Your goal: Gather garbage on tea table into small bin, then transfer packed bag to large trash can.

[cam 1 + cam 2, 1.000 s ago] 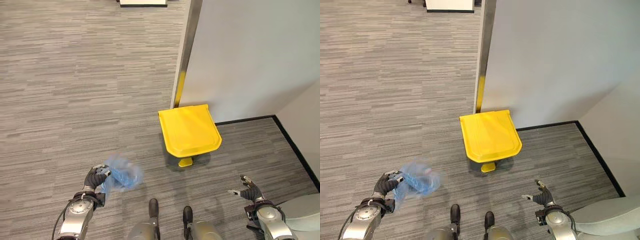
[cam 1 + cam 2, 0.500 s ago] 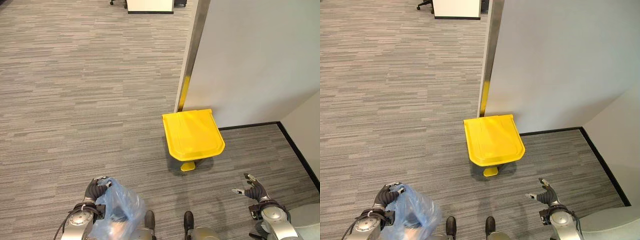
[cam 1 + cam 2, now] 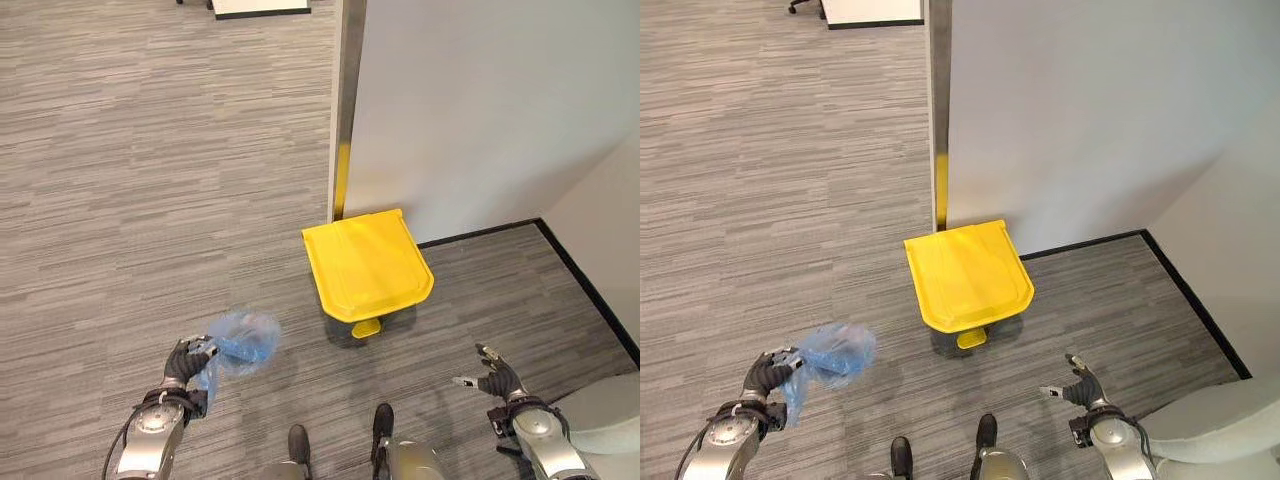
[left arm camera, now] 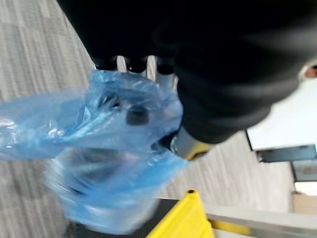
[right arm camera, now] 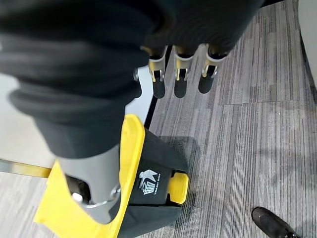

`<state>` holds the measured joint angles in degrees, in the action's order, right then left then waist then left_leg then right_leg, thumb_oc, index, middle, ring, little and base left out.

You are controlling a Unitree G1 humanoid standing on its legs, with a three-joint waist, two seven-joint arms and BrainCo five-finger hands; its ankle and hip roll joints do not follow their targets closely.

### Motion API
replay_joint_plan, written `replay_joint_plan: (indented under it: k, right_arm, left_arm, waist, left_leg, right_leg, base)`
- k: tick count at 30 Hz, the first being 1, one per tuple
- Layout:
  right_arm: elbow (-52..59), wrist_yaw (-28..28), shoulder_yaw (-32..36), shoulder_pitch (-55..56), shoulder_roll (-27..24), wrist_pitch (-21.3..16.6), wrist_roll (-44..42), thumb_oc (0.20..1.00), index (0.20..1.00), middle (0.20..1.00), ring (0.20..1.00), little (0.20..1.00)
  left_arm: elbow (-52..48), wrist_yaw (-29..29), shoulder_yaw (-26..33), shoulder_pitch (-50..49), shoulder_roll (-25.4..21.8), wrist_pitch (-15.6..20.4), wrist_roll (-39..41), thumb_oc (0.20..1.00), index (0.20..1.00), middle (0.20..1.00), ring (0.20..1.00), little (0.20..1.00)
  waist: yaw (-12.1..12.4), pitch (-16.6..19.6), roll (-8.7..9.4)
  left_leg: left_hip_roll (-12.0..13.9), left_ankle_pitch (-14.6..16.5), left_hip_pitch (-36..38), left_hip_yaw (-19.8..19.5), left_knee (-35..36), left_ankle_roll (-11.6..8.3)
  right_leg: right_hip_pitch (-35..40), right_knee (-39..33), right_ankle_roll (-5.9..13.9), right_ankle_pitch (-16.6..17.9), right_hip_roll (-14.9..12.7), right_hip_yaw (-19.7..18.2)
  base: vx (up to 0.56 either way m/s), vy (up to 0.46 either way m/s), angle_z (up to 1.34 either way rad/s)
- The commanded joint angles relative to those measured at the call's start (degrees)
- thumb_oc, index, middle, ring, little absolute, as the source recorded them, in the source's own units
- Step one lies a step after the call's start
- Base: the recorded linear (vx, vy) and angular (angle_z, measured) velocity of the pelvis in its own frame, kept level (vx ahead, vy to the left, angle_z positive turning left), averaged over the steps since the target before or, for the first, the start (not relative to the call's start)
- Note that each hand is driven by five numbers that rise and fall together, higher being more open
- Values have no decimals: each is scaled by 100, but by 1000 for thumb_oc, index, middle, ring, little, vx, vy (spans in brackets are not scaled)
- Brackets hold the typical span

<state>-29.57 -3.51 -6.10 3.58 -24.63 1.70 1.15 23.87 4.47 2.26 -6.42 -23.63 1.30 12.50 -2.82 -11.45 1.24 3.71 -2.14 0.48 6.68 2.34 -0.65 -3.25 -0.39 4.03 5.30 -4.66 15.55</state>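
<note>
- I am judging the gathering stage finished — the left robot hand (image 3: 186,360) is clenching its fingers round the gathered neck of a packed blue plastic bag (image 3: 238,340), which is hanging clear above the grey carpet floor (image 3: 150,180).
- In the left wrist view the bag (image 4: 99,148) is bulging with something inside, though I cannot tell what the contents are.
- The yellow-lidded pedal bin (image 3: 367,265) — the large trash can, as I am reading it — is standing against the white wall (image 3: 480,110), ahead of the robot and well apart from the bag.
- Its lid is lying shut, and the yellow pedal (image 5: 179,188) at its dark base is sitting unpressed.
- The right robot hand (image 3: 1075,387) is hanging released and carrying nothing, fingers relaxed and spread, low on the bin's right.
- What I am seeing as left: closing the gap, getting the lid up, and dropping the bag in.
</note>
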Motion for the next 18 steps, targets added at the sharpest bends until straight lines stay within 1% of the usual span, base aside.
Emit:
replay_joint_plan:
  k: [1, 2, 3, 4, 5, 6, 7, 8, 9, 10, 11, 12, 18]
  right_arm:
    - [39, -151, 143, -140, -182, -236, -69, 1000, 1000, 1000, 1000, 1000]
    - [6, -175, 158, -125, -203, -236, -94, 1000, 1000, 1000, 1000, 1000]
    - [-40, -202, 182, -140, -259, -241, -128, 1000, 1000, 1000, 1000, 1000]
    - [-59, -220, 210, -143, -268, -226, -132, 1000, 1000, 1000, 1000, 1000]
    - [-60, -220, 212, -144, -269, -227, -132, 1000, 1000, 1000, 1000, 1000]
    - [-23, -274, 250, -140, -287, -231, -186, 1000, 1000, 1000, 1000, 1000]
    - [-15, -252, 236, -157, -284, -250, -189, 1000, 1000, 1000, 1000, 1000]
    - [7, -234, 217, -149, -283, -228, -129, 1000, 1000, 1000, 1000, 1000]
    - [11, -214, 182, -158, -283, -220, -85, 1000, 1000, 1000, 1000, 1000]
    - [0, -242, 173, -171, -279, -217, -60, 1000, 1000, 1000, 1000, 1000]
    - [-17, -229, 176, -171, -256, -204, -52, 1000, 1000, 1000, 1000, 1000]
    - [-27, -207, 151, -183, -222, -207, -53, 1000, 1000, 1000, 1000, 1000]
    - [-26, -151, 85, -142, -172, -164, 42, 1000, 1000, 1000, 1000, 1000]
  left_arm:
    - [-178, -5, 79, 27, -241, 332, 121, 200, 200, 200, 200, 200]
    - [-150, -11, 62, 50, -208, 326, 146, 200, 200, 200, 200, 200]
    - [-83, -7, 12, 106, -142, 320, 175, 200, 200, 200, 200, 200]
    - [-63, -12, -39, 139, -107, 313, 175, 200, 200, 200, 200, 200]
    - [-60, -11, -42, 143, -106, 314, 174, 200, 200, 200, 200, 200]
    - [-58, -2, -83, 201, -116, 309, 160, 200, 200, 200, 200, 200]
    - [-67, -2, -46, 153, -122, 321, 121, 200, 200, 200, 200, 200]
    - [-88, -13, -7, 106, -143, 314, 109, 200, 200, 200, 200, 200]
    - [-106, -16, 10, 51, -133, 311, 104, 200, 200, 200, 200, 200]
    - [-119, -3, -24, 62, -127, 330, 98, 200, 200, 200, 200, 200]
    - [-132, -16, -36, 69, -121, 327, 104, 200, 200, 200, 200, 200]
    - [-180, -56, -40, 17, -126, 329, 86, 200, 200, 200, 200, 200]
    - [-236, -190, -113, -98, -94, 291, 99, 200, 200, 200, 200, 200]
  waist:
    - [19, 134, 389]
    - [13, 141, 404]
    - [-1, 139, 396]
    - [-29, 136, 386]
    - [-37, 143, 388]
    - [-39, 100, 388]
    - [2, 83, 328]
    - [9, 86, 303]
    - [27, 80, 282]
    - [9, 65, 295]
    - [-17, 84, 298]
    - [4, 125, 310]
    - [33, 207, 313]
  left_leg:
    - [48, 925, -73, -36, -1437, -430]
    - [91, 948, -120, 17, -1495, -417]
    - [77, 1004, -134, 99, -1323, -356]
    - [81, 952, -215, 213, -1205, -331]
    - [73, 940, -219, 207, -1191, -328]
    - [25, 811, -484, 356, -1152, -278]
    - [-24, 870, -435, 386, -990, -257]
    - [-99, 838, -368, 326, -788, -237]
    - [-172, 860, -336, 192, -749, -204]
    - [-196, 793, -398, 150, -778, -219]
    - [-207, 786, -371, 176, -706, -217]
    - [-260, 764, -317, 180, -581, -152]
    - [-298, 738, 2, 280, -279, -94]
  right_leg:
    - [-389, 280, 218, -442, -119, -279]
    - [-298, 200, 171, -502, -93, -211]
    - [-148, 60, 153, -574, -40, -166]
    - [-118, 19, 148, -579, -61, -114]
    - [-122, 13, 150, -576, -67, -107]
    - [-131, 13, 138, -567, -91, -86]
    - [-143, 55, 156, -603, -41, -129]
    - [-189, 91, 156, -612, -4, -180]
    - [-212, 129, 167, -605, 21, -241]
    - [-226, 156, 172, -579, 16, -253]
    - [-246, 159, 185, -541, 9, -257]
    - [-286, 168, 213, -488, 25, -346]
    - [-152, 109, 219, -518, 47, -445]
  base:
    - [29, -114, 52]
    - [35, -145, 49]
    - [-4, -73, 33]
    - [-21, -23, 33]
    - [-79, 18, 39]
    - [-53, 28, 38]
    - [-68, 66, 33]
    - [-9, 77, 18]
    - [-35, 70, 4]
    - [-28, 49, -15]
    - [-24, 49, -21]
    - [1, 39, -20]
    - [45, 34, -19]
